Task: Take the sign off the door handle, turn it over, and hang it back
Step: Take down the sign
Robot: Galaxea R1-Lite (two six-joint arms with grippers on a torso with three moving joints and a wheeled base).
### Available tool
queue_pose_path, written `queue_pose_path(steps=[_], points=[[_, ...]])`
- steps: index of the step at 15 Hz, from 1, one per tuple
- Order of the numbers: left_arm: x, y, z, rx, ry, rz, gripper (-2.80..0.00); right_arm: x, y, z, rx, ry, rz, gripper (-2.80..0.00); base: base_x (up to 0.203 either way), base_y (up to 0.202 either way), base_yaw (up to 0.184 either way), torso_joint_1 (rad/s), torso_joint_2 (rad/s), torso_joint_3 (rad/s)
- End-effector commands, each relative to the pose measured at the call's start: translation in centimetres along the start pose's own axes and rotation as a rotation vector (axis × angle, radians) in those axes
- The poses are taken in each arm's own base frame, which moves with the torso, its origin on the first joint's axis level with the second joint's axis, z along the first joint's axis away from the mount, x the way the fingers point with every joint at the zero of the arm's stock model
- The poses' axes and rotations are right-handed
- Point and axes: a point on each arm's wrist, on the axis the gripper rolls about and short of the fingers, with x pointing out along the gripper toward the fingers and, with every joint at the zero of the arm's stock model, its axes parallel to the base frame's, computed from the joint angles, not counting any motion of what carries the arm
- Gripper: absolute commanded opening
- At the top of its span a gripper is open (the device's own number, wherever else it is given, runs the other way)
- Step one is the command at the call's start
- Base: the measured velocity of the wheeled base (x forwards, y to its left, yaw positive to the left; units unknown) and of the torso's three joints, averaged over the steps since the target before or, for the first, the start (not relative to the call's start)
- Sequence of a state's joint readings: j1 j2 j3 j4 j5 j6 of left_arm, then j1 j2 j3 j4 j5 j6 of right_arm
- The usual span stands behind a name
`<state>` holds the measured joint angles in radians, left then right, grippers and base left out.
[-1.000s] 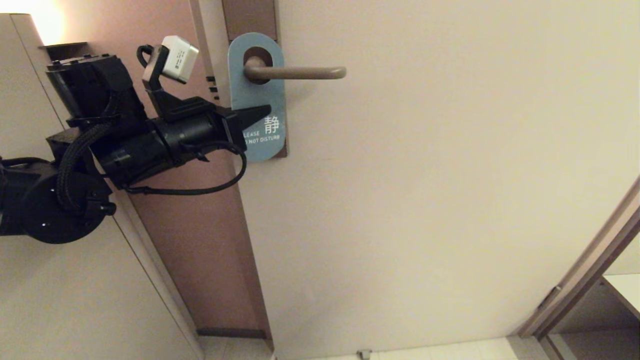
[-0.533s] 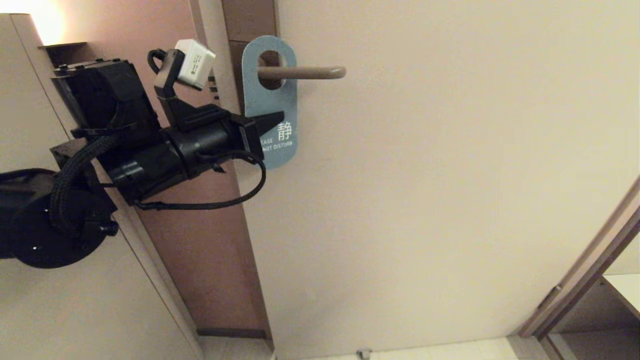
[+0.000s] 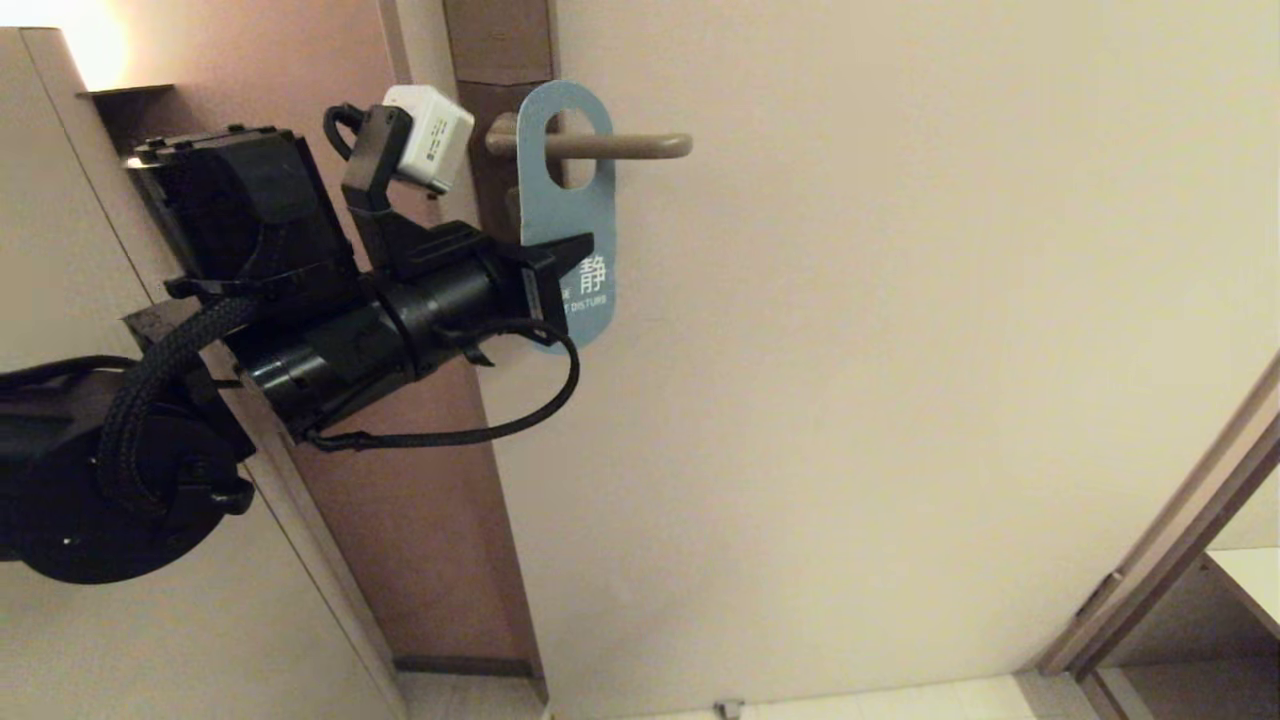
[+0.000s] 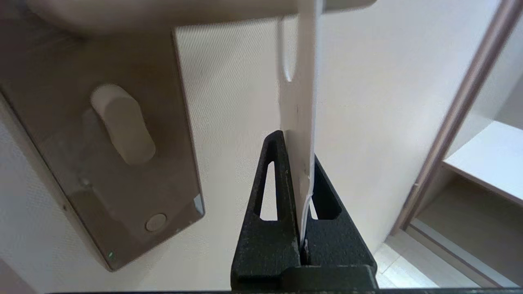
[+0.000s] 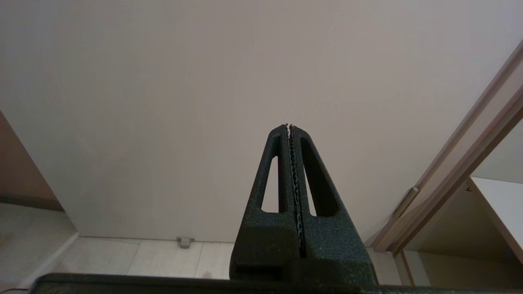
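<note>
The sign (image 3: 567, 215) hangs by its oval hole on the beige door handle (image 3: 630, 146), about midway along the lever, blue face toward me with white "DO NOT DISTURB" lettering. My left gripper (image 3: 570, 262) is shut on the sign's lower left edge. In the left wrist view the sign (image 4: 300, 122) runs edge-on, white face showing, up from between the jaws of the left gripper (image 4: 297, 153) to the handle (image 4: 163, 12). My right gripper (image 5: 289, 127) is shut and empty, facing the bare door; it does not show in the head view.
The brown lock plate (image 3: 500, 120) with its keyhole knob (image 4: 122, 122) lies left of the sign. The door frame (image 3: 1160, 550) and a white shelf (image 3: 1250, 580) stand at the lower right. A door stop (image 5: 184, 241) sits at the floor.
My left gripper has slid the sign to the right along the handle, from the lock plate end toward the middle of the lever. The arm has followed rightward and slightly down.
</note>
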<state>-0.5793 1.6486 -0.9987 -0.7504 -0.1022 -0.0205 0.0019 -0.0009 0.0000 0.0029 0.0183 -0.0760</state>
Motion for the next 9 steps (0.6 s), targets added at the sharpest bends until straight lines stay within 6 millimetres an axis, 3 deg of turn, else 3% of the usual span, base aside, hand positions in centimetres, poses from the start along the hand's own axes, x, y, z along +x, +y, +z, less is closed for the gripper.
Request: queue_pose_path(steps=[1,9], points=[[0.6,-0.3,-0.6,-0.002,0.015,0.005,-2.80,0.0,0.0,0.0,-0.001,0.001,0.001,-2.80,0.000,0.000,0.000,0.000,0.00,0.000],[2.9,-1.1,-2.1,0.016,0.038,0.066,-2.80,0.0,0.0,0.0,-0.001,0.001,0.002,-2.80,0.000,0.000,0.000,0.000,0.00,0.000]])
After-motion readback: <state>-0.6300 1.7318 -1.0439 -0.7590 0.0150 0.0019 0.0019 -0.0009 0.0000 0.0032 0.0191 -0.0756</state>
